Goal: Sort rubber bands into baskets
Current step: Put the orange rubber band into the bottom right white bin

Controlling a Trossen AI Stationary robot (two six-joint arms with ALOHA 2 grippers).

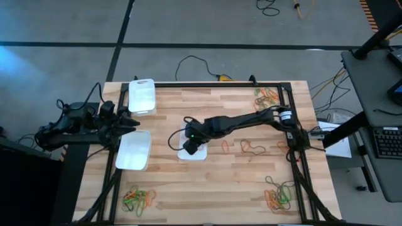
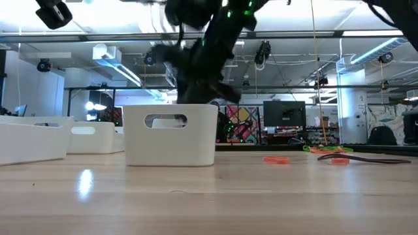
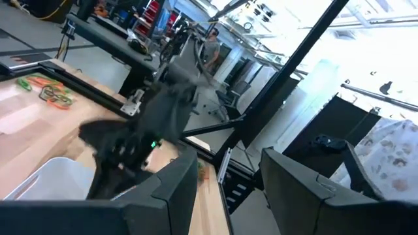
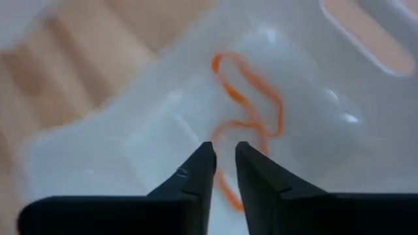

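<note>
The right gripper hangs over the middle basket near the frame's center, jaws a little apart, letting an orange rubber band drop in; next it should lift and fetch another, while the left gripper waits open at left.

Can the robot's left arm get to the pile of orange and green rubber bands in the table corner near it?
Probably yes. The left gripper hovers by the table's left edge, and the pile of orange and green rubber bands lies on bare wood in that side's corner. Only a white plastic tray sits between, low enough to pass over.
</note>
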